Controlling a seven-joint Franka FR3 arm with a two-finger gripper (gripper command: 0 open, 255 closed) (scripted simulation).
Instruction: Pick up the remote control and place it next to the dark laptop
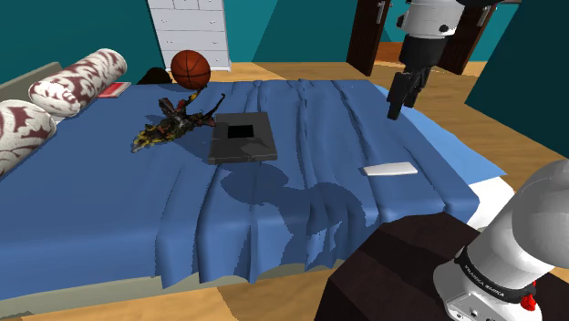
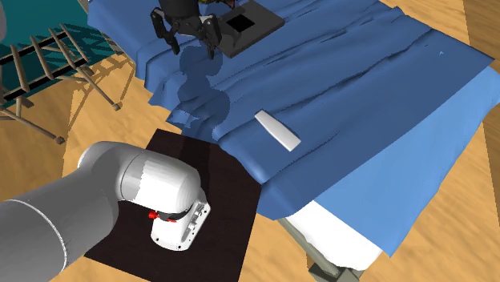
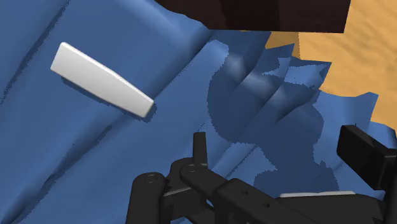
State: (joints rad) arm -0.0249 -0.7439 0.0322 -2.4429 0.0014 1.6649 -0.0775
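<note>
One remote control (image 3: 102, 79), plain white, slim, flat

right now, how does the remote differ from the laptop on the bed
The remote is white; the laptop is dark grey. The remote is a slim bar, the laptop a broad, squarish slab. The remote lies near the blue bedcover's edge by the stand, the laptop toward its middle. Both lie flat on it.
</note>
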